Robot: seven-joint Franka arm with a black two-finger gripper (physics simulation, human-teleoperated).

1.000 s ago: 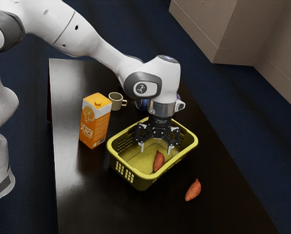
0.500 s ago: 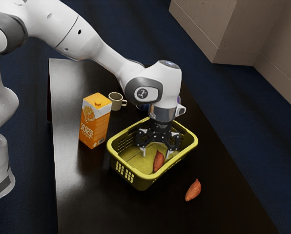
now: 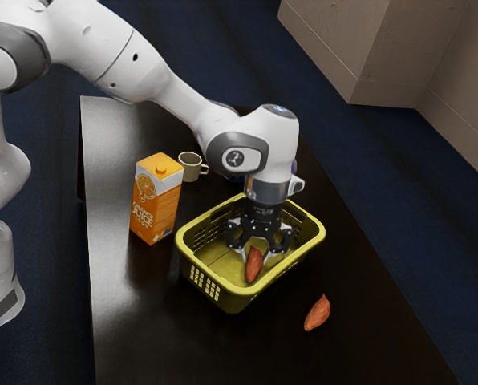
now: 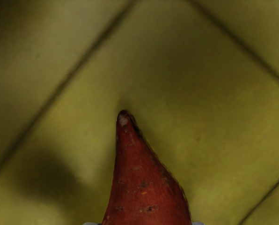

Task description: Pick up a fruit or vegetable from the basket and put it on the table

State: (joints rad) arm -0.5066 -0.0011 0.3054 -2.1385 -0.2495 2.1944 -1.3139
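Gripper: the black gripper [image 3: 256, 255] is reaching down inside the basket and is pinching a sweet potato between its two fingers, one on each side.
Sweet potato: the reddish sweet potato [image 3: 254, 268] is sitting inside the basket, toward its near side, with its tapered end showing in the wrist view against the yellow floor.
Basket: the yellow-green basket [image 3: 231, 297] is standing on the dark table [image 3: 143, 321], its rim surrounding the fingers.
Second sweet potato: another sweet potato [image 3: 317, 313] is lying on the table, outside the basket, near and to the exterior view's right.
Juice carton: an orange and white carton [image 3: 153, 210] is standing upright to the exterior view's left of the basket.
Mug: a pale mug [image 3: 190, 167] is resting beyond the carton, farther back.
Arm: the white arm [image 3: 155, 80] is coming in from the exterior view's upper left.
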